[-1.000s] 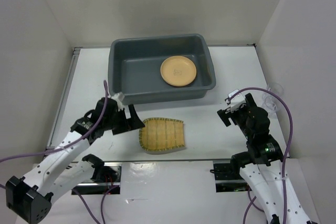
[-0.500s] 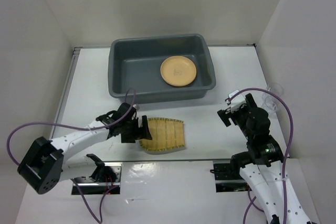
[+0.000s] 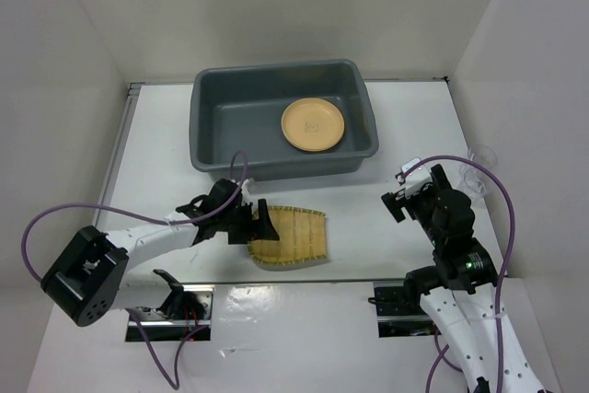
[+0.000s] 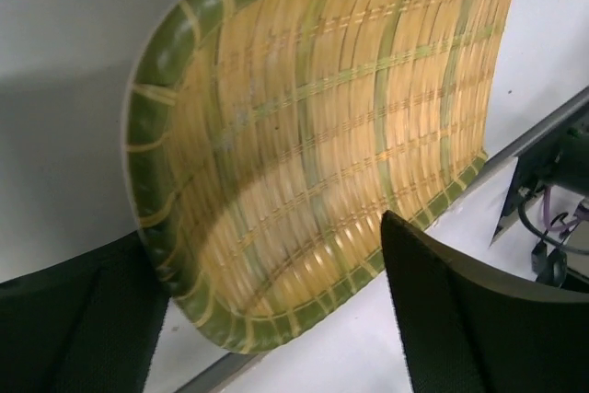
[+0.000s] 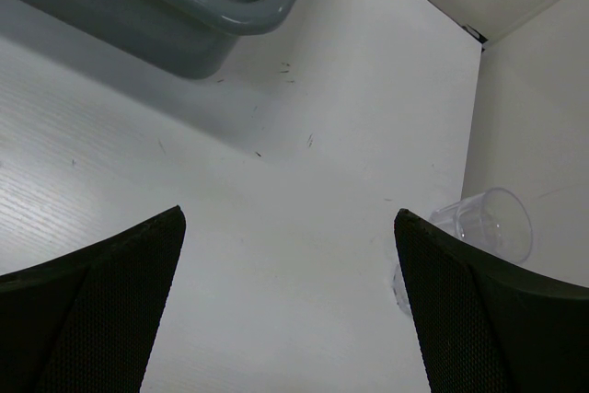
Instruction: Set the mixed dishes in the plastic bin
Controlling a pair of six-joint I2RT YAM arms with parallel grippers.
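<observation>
Left claw [image 3: 255, 225] is held apart, tray [image 3: 294, 236] edge lying between its fingers [image 4: 451, 310]; right claw [image 5: 288, 218] is also spread wide, a cup [image 5: 488, 224] seen to its right; bin [image 3: 207, 131], one plate [image 3: 313, 123] inside, is seen beyond both.

grey plastic bin [image 3: 244, 121]: 1 | yellow-orange plate [image 3: 313, 123]: 1 | woven bamboo-pattern tray [image 3: 299, 235]: 1 | clear glass cup [image 5: 486, 221]: 1 certain, a second unclear
</observation>
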